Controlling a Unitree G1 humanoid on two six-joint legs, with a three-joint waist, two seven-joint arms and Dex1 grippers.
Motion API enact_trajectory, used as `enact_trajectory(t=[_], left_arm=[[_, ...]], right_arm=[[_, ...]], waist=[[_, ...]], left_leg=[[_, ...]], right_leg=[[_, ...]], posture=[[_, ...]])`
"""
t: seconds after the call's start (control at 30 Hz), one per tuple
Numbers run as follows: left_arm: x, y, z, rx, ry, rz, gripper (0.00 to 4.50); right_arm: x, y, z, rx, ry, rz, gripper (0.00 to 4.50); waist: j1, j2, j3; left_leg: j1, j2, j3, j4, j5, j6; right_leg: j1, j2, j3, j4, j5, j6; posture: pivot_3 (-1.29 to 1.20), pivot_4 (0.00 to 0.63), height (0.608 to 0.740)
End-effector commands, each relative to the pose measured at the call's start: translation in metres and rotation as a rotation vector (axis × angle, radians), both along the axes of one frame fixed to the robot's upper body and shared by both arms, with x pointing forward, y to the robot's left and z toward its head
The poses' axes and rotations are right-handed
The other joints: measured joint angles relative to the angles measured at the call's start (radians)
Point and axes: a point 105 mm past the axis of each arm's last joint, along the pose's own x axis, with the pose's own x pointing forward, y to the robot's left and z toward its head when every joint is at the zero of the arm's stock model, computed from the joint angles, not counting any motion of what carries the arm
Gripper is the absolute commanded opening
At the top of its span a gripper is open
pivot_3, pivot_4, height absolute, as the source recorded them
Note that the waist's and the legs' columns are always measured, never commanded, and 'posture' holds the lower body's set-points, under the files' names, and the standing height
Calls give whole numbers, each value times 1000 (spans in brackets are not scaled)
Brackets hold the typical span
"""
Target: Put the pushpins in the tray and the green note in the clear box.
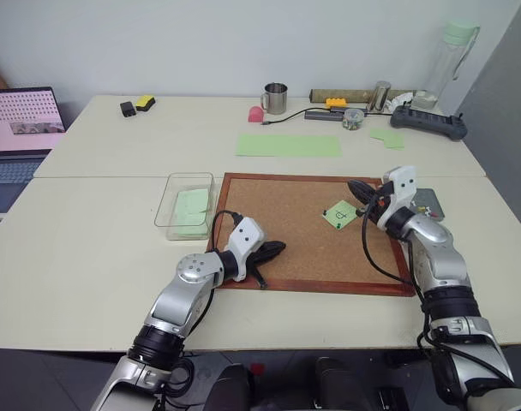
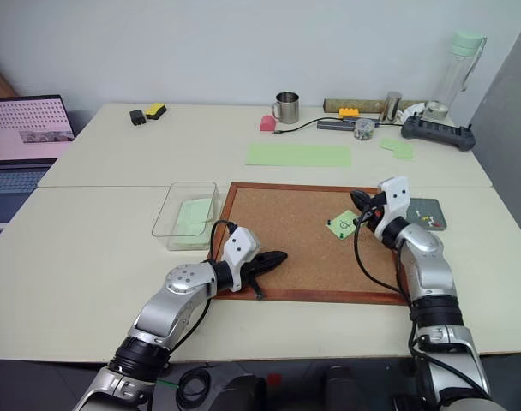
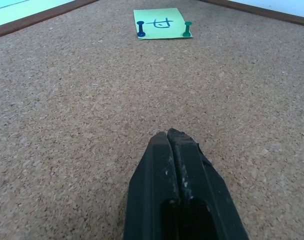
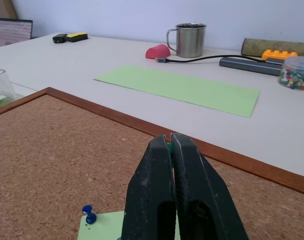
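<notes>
Hovering just beside the green note (image 1: 340,213), the right hand (image 1: 361,190), fingers pressed together, sits far nearer than the closed left hand (image 1: 273,250). The note lies on the cork board (image 1: 278,218), a blue pushpin (image 3: 141,34) and a green pushpin (image 3: 187,33) stuck through it.

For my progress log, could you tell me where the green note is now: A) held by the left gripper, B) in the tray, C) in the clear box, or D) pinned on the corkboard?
D: the green note lies on the corkboard with pushpins still in it.
</notes>
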Motion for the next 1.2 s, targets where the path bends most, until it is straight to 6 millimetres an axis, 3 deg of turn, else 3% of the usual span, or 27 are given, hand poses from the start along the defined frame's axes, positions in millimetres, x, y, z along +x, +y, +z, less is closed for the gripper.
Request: enact_trajectory(t=[0.03, 0.13, 0.27, 0.47, 0.93, 1.03, 1.2], left_arm=[[-8, 6, -25, 50, 92, 21, 0], [-8, 7, -26, 54, 96, 22, 0], [-9, 8, -27, 57, 100, 23, 0], [-10, 7, -28, 55, 102, 20, 0], [-11, 10, -29, 53, 100, 40, 0], [-12, 9, -29, 54, 101, 39, 0], [-12, 10, -29, 59, 101, 37, 0]], right_arm=[[4, -54, 21, -44, -83, -246, 9], [5, -93, 13, -101, -40, -397, 9], [5, -123, 6, -71, 33, -496, 9], [9, -127, -4, -34, 109, -483, 9], [7, -131, 5, -10, 65, -482, 2866], [7, -115, 21, 5, -10, -409, 3404], [-16, -46, 14, -4, 27, -42, 3404]], waist=[[1, 0, 0], [1, 0, 0], [-1, 1, -1], [-5, 3, -2], [-3, 3, -2], [-3, 3, -2], [-6, 3, -2]], left_leg=[[0, 0, 0, 0, 0, 0], [0, 0, 1, 0, 0, 0], [0, 0, 2, 0, 0, 0], [1, 0, 4, 0, 0, 0], [1, 0, 4, 0, 0, 1], [1, 0, 4, 0, 0, 1], [1, 1, 4, 0, -1, 1]], right_leg=[[0, 0, 0, 0, 0, 0], [0, 0, 0, -1, 0, 0], [0, 0, 1, 0, 0, 0], [0, 0, 3, 0, 0, 0], [0, 0, 3, -1, 0, 0], [0, 0, 3, -1, 0, 0], [0, 1, 3, 0, 0, 0]], posture=[[0, 150, 740], [0, 150, 740], [0, 150, 740], [0, 150, 740], [0, 150, 740], [0, 150, 740], [0, 150, 740]])
